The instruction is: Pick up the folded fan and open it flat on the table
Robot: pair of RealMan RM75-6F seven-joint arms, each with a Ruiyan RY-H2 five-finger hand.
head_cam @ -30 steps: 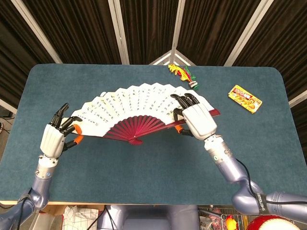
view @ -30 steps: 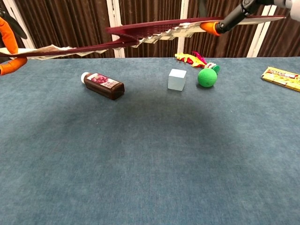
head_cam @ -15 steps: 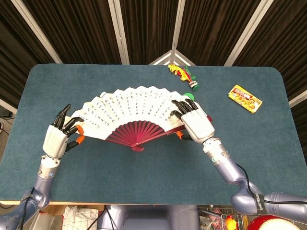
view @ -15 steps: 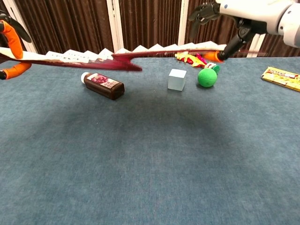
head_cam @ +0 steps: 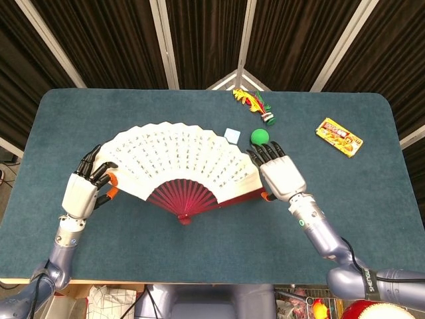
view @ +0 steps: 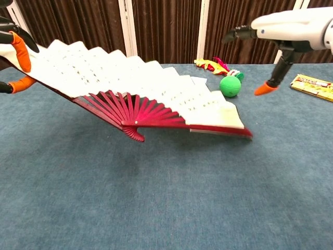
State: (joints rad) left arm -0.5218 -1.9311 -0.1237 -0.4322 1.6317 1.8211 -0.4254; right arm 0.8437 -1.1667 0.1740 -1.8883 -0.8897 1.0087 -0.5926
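Observation:
The fan [head_cam: 182,163] is spread wide, white paper on dark red ribs, its pivot [view: 136,133] toward me. My left hand [head_cam: 85,191] pinches the fan's left end between orange-tipped fingers [view: 20,48] and holds that end raised. The fan [view: 130,88] slopes down to the right, and its right guard [view: 229,130] lies low at the table. My right hand [head_cam: 280,174] hovers over that right end with its fingers spread; in the chest view the right hand [view: 283,31] is clear of the fan and holds nothing.
A green ball [head_cam: 259,137] and a pale blue cube [head_cam: 232,135] sit just behind the fan. Farther back lies a colourful toy [head_cam: 254,103], and a yellow snack packet [head_cam: 339,136] is at the back right. The table's front half [view: 171,208] is bare.
The right hand has let go of the fan's right guard, which dropped to the table. The fan has tipped from level to sloping and come nearer, now hiding the bottle and the cube from the chest view.

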